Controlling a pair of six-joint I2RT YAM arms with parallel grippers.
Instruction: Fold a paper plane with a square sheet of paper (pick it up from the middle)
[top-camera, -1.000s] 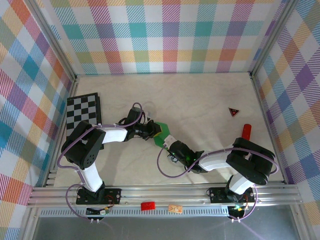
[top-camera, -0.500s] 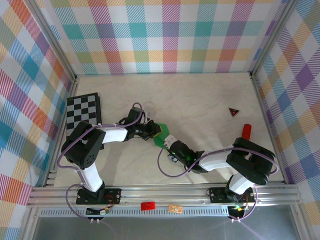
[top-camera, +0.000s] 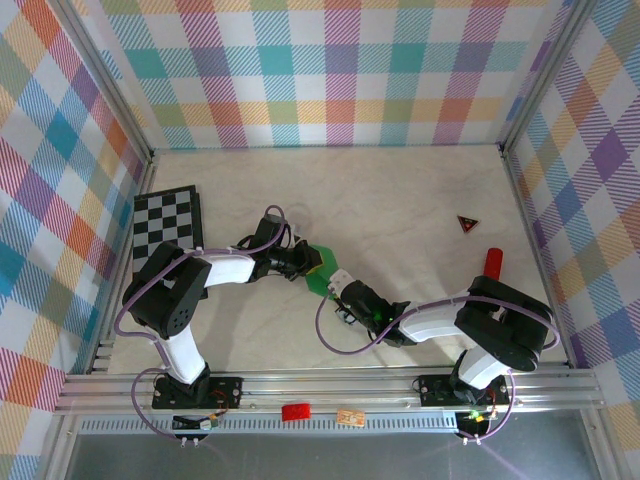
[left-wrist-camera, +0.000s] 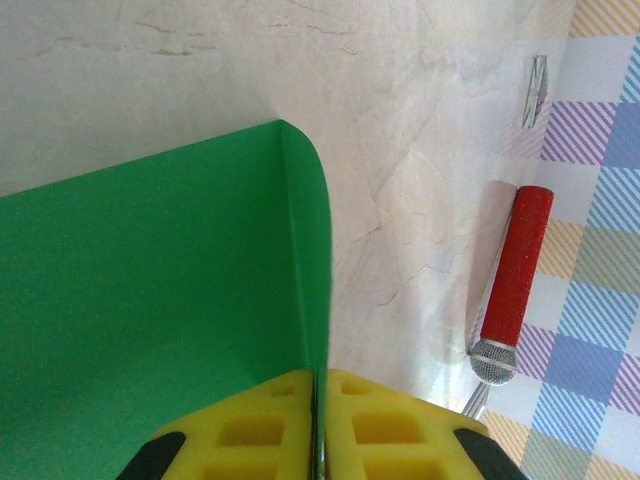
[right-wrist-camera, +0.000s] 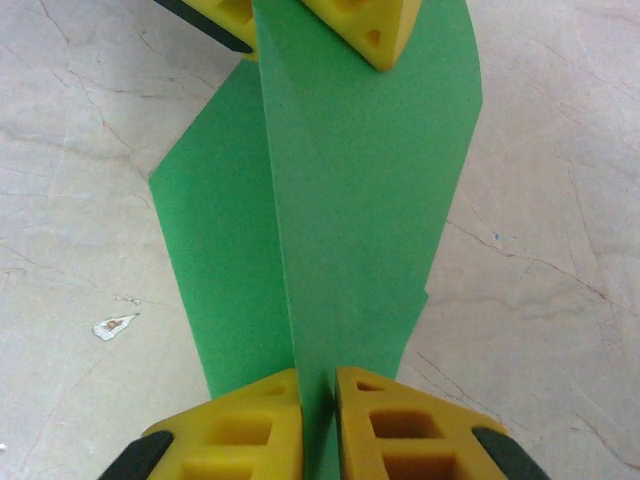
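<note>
The green sheet of paper (top-camera: 323, 270) is held off the table between both grippers, folded along a crease. My left gripper (top-camera: 306, 262) is shut on the sheet's folded edge; in the left wrist view its yellow fingertips (left-wrist-camera: 250, 425) pinch the paper (left-wrist-camera: 150, 300), which stands upright from them. My right gripper (top-camera: 339, 284) is shut on the opposite end. In the right wrist view the paper (right-wrist-camera: 360, 200) runs from its yellow fingertips (right-wrist-camera: 240, 425) up to the left gripper's fingertips (right-wrist-camera: 350, 25).
A chessboard (top-camera: 166, 222) lies at the left wall. A small red-and-black triangle (top-camera: 467, 223) and a red cylinder (top-camera: 494, 262) lie at the right, the cylinder (left-wrist-camera: 515, 260) near the checked wall. A red piece (top-camera: 295, 410) sits on the front rail.
My right gripper has stayed in place. The green paper between them looks the same from above. The left arm has barely moved.
</note>
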